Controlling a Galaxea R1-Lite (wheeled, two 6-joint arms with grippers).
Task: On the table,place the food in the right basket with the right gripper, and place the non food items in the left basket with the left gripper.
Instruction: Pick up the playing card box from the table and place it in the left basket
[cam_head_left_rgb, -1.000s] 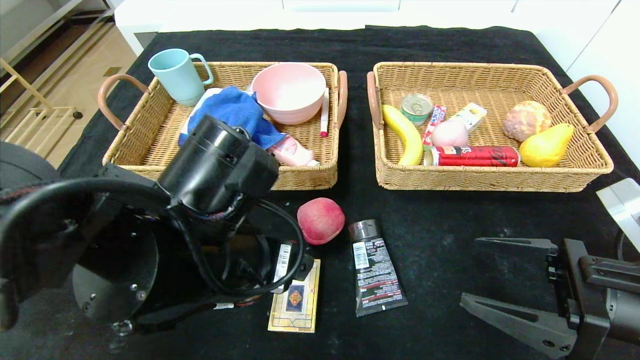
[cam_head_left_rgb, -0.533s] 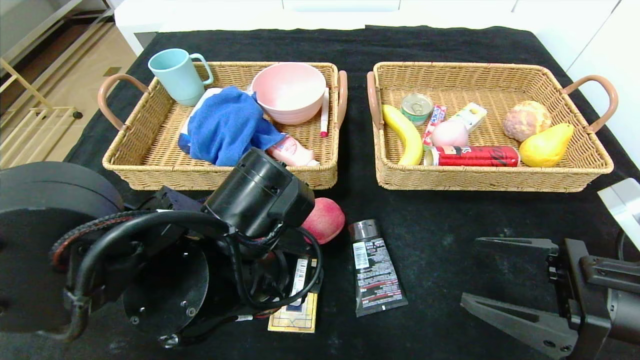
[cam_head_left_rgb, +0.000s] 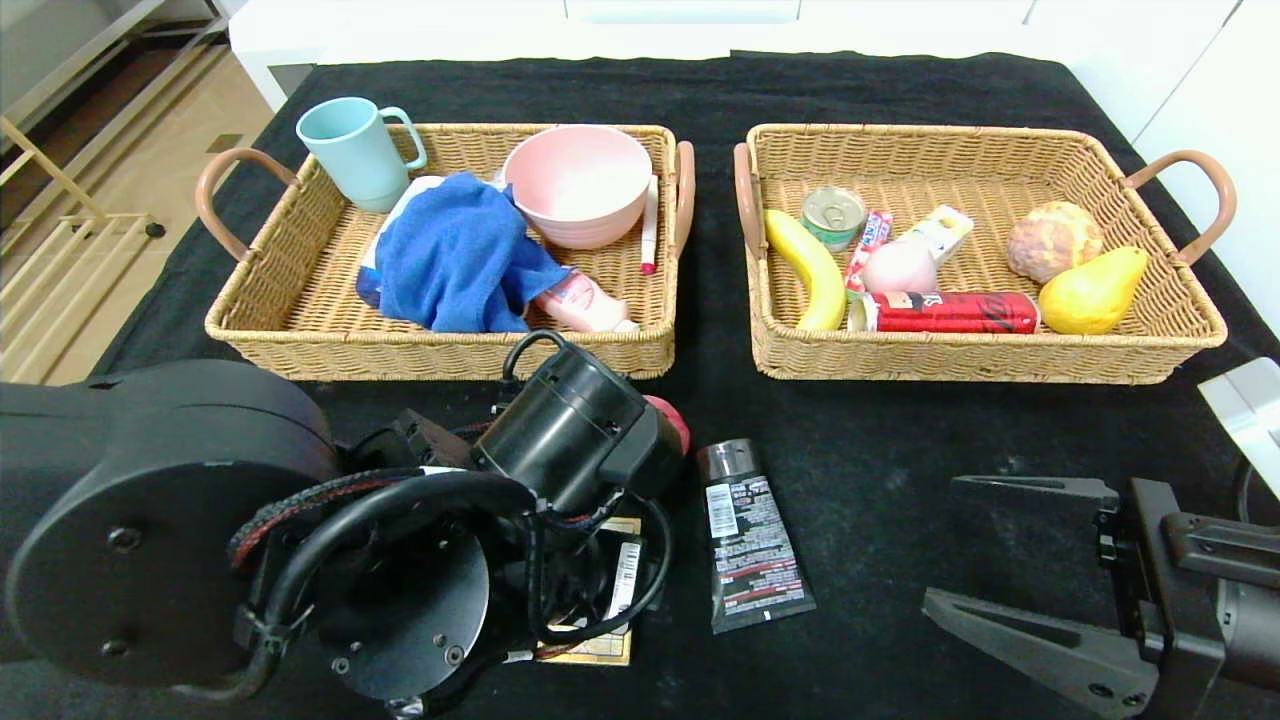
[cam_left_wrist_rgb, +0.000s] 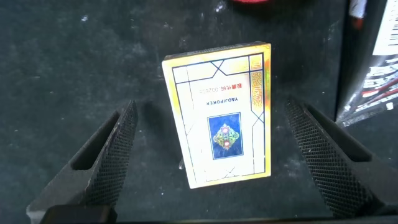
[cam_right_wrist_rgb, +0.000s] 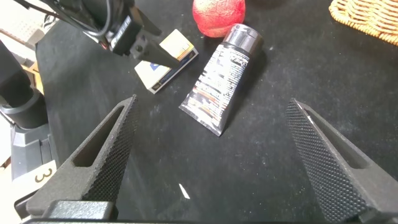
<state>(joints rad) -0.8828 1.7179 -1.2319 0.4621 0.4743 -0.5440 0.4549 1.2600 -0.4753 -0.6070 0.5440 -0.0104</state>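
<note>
A gold-edged box of playing cards (cam_left_wrist_rgb: 221, 130) lies flat on the black cloth, between the spread fingers of my left gripper (cam_left_wrist_rgb: 211, 158), which is open and low over it, not touching. In the head view only a corner of the box (cam_head_left_rgb: 605, 652) shows under my left arm. A red apple (cam_head_left_rgb: 672, 418) peeks out behind the left wrist; it also shows in the right wrist view (cam_right_wrist_rgb: 217, 15). A black tube (cam_head_left_rgb: 748, 535) lies beside the box. My right gripper (cam_head_left_rgb: 1010, 560) is open and empty at the front right, over bare cloth.
The left basket (cam_head_left_rgb: 300, 330) holds a teal mug, blue cloth, pink bowl, pen and pink tube. The right basket (cam_head_left_rgb: 960, 362) holds a banana, tin, candy, red can, bread and pear. The table's right edge is near my right arm.
My left arm has swung back and right, from near the left basket down over the card box. It now hides most of the apple. The right arm has not moved.
</note>
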